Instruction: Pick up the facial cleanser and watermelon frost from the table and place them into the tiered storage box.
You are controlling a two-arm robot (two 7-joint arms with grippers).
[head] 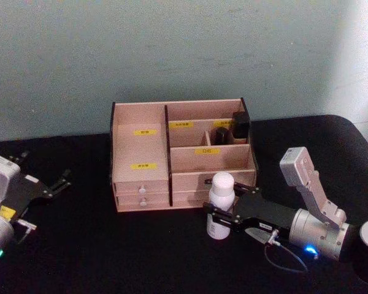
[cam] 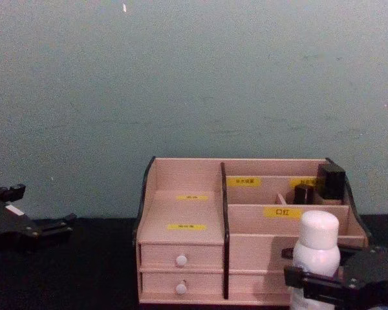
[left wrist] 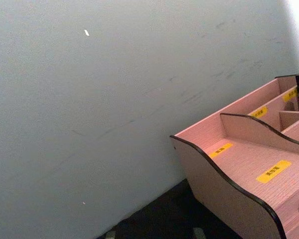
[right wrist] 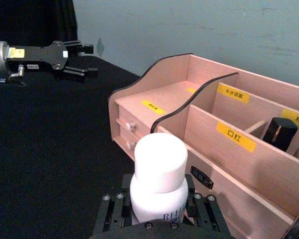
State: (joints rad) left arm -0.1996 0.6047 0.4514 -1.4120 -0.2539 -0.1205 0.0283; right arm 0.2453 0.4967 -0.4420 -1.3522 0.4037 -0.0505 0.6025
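right gripper (head: 219, 219) reaching leftward, clamped on upright cleanser (head: 222, 191) before box (head: 140, 147) | left gripper (head: 58, 182) parked left, fingers apart | cleanser base cut off in chest view

1. The lower body of the facial cleanser (right wrist: 158, 164) is hidden behind the right gripper (right wrist: 157, 201) in your right wrist view. Its base is lost at the chest view's bottom edge.
2. The tiered storage box (left wrist: 224, 184) runs off the left wrist view's right edge.
3. Its yellow labels (head: 145, 166) carry print too small for you to read from the head view.
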